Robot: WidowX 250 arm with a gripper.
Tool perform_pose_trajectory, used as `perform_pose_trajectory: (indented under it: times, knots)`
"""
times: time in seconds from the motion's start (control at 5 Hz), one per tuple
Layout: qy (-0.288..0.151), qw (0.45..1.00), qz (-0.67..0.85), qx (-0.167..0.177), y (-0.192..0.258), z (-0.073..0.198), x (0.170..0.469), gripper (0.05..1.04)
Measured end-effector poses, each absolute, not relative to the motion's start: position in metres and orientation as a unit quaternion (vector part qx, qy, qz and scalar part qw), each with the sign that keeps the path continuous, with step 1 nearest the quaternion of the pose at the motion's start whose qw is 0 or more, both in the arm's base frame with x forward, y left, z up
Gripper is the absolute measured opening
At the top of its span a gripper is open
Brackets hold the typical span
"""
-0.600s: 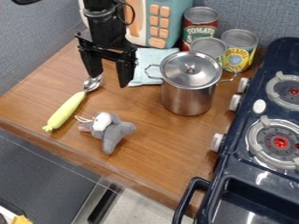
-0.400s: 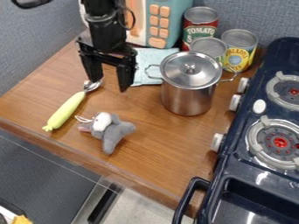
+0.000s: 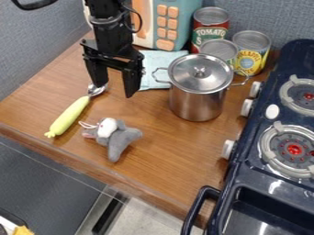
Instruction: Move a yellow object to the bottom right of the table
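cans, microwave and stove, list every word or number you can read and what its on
"TOMATO" – red can; the line below is too small to read in full
Yellow can: print too small to read surely
Microwave: none I can read
Stove: none I can read

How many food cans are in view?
3: a red-labelled can at the back, a yellow-labelled can to its right, and a can between them, partly hidden by the pot.
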State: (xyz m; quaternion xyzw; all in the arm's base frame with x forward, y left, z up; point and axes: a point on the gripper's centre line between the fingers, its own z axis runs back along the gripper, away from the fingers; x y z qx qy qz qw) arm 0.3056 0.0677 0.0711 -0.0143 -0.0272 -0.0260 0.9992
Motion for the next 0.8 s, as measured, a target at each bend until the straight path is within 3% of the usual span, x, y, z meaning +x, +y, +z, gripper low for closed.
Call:
perform_pose_trajectory:
  times: [0.2, 0.6, 0.8]
  knots:
    - [-0.03, 0.999, -0.024, -0.017, 0.067, 0.071, 0.306, 0.999]
    - [-0.025, 0.999, 0.014, 0.018, 0.066, 0.073, 0.302, 0.999]
    - [-0.003, 0.998, 0.057, 0.025, 0.088, 0.068, 0.296, 0.999]
